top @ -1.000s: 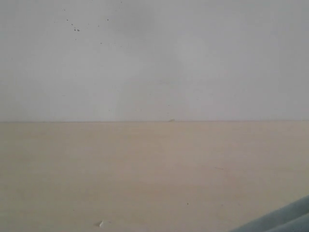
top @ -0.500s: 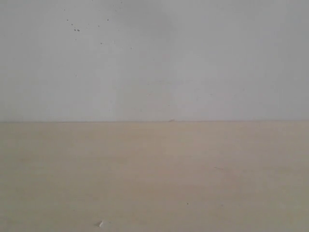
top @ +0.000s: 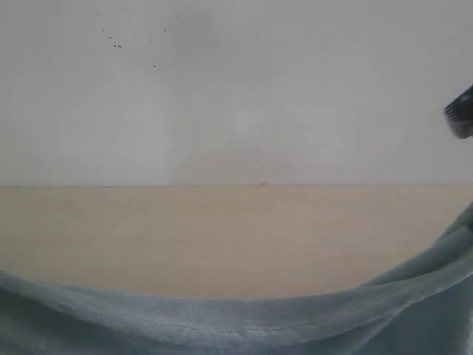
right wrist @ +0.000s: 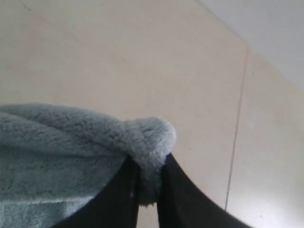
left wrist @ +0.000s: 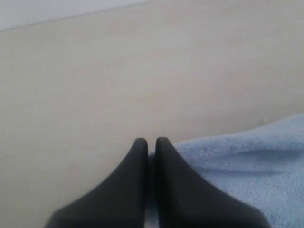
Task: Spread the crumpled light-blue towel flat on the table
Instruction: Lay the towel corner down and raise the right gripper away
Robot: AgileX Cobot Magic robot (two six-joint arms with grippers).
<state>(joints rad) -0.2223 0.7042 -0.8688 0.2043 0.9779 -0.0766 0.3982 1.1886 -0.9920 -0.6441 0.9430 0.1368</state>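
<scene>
Right wrist view: pinches bunched corner of towel (right wrist: 71, 142) in right gripper (right wrist: 147, 190), raised above table (top: 222, 237). Shows left gripper (left wrist: 151, 147) with jaws pressed together, seemingly on a thin hem; hard to confirm. Hangs towel sagging between both grips, probably to stretch out creases before laying flat.
</scene>
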